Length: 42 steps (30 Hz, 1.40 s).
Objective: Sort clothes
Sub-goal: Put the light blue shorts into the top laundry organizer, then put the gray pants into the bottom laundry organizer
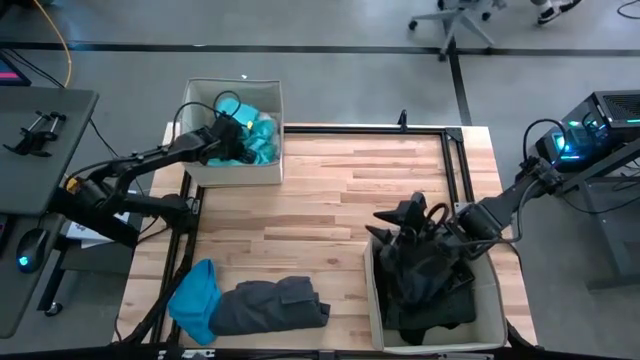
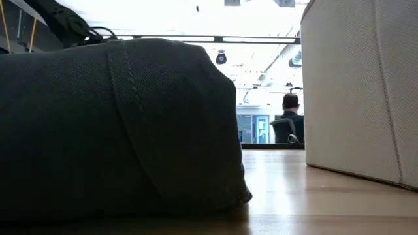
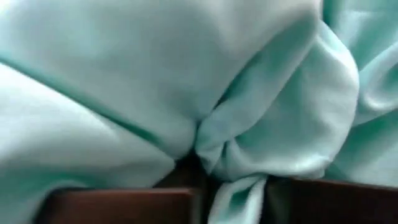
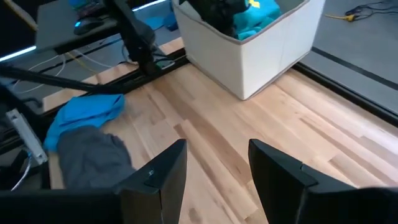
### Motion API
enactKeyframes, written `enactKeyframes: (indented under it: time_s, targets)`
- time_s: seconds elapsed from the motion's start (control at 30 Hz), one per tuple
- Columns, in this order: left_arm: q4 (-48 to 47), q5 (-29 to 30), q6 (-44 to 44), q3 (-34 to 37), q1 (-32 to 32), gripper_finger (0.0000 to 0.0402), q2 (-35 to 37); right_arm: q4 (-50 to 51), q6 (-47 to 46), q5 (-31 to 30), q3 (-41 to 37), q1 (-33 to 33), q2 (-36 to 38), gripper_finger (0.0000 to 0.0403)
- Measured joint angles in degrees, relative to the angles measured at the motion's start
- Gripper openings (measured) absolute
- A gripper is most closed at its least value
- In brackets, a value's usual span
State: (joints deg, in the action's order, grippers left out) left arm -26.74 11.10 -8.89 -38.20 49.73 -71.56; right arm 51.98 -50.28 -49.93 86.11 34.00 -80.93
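A beige bin at the table's far left holds turquoise garments. My left gripper is down inside it, shut on turquoise cloth that fills the left wrist view. My right gripper hovers open and empty over the far rim of the beige bin at the near right, which holds dark garments. A blue garment and a dark grey garment lie flat on the table at the near left; both also show in the right wrist view, the blue one and the grey one. My left gripper pinches a gathered fold of the turquoise cloth between its two fingers. The cloth bunches into creases right at the fingers. The fingers reach down into the bin; the rest of the garment lies in the bin around them.
Bare wood tabletop lies between the two bins. A black frame rail runs along the table's far and right sides. In the low view the grey garment blocks the left, the right bin's wall the right. A person sits far behind.
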Motion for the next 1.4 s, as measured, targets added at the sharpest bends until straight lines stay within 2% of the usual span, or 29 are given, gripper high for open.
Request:
enactKeyframes:
  time_s: [0.17,0.33,0.47,0.57,0.7,0.9,1.1,1.17,1.3,1.4]
  targets:
    - [-9.3,-2.7,2.8,-9.4,1.3,0.0106,1.3,0.0,2.4,2.4,0.0,-2.6,0.0,0.0165]
    - [-26.9,-3.8,3.7,-23.7,0.9,0.0177,1.6,0.0,4.9,5.2,0.0,-4.3,0.0,0.0165]
    - [-39.7,-6.5,0.1,-34.5,-1.6,0.0198,2.1,0.0,6.4,6.0,0.0,-4.8,0.0,0.0165]
    - [-44.1,-6.8,-2.9,-39.7,-5.9,0.0196,4.1,0.0,6.8,6.0,0.0,-4.8,0.0,0.0165]
    - [-43.2,-6.7,-8.7,-41.6,-14.8,0.0182,9.4,0.0,6.8,6.0,0.0,-4.8,0.0,0.0165]
    - [-41.9,-3.8,-20.9,-41.7,-33.2,0.0154,15.9,-4.2,8.5,6.8,0.0,-5.2,0.0,0.0165]
    - [-37.3,7.4,-28.9,-40.7,-51.9,0.0128,16.7,-25.6,26.0,20.6,0.0,-8.0,-1.6,0.0165]
    - [-33.8,10.2,-29.2,-39.2,-57.3,0.0122,16.1,-32.7,30.0,23.0,0.0,-9.1,-3.6,0.0165]
    - [-26.5,12.1,-29.5,-36.3,-66.6,0.0111,13.6,-42.2,32.2,26.5,0.0,-12.1,-8.8,0.0165]
    - [-22.6,11.4,-30.4,-35.2,-73.3,0.0107,10.9,-43.8,29.1,31.1,2.4,-14.0,-13.7,0.0166]
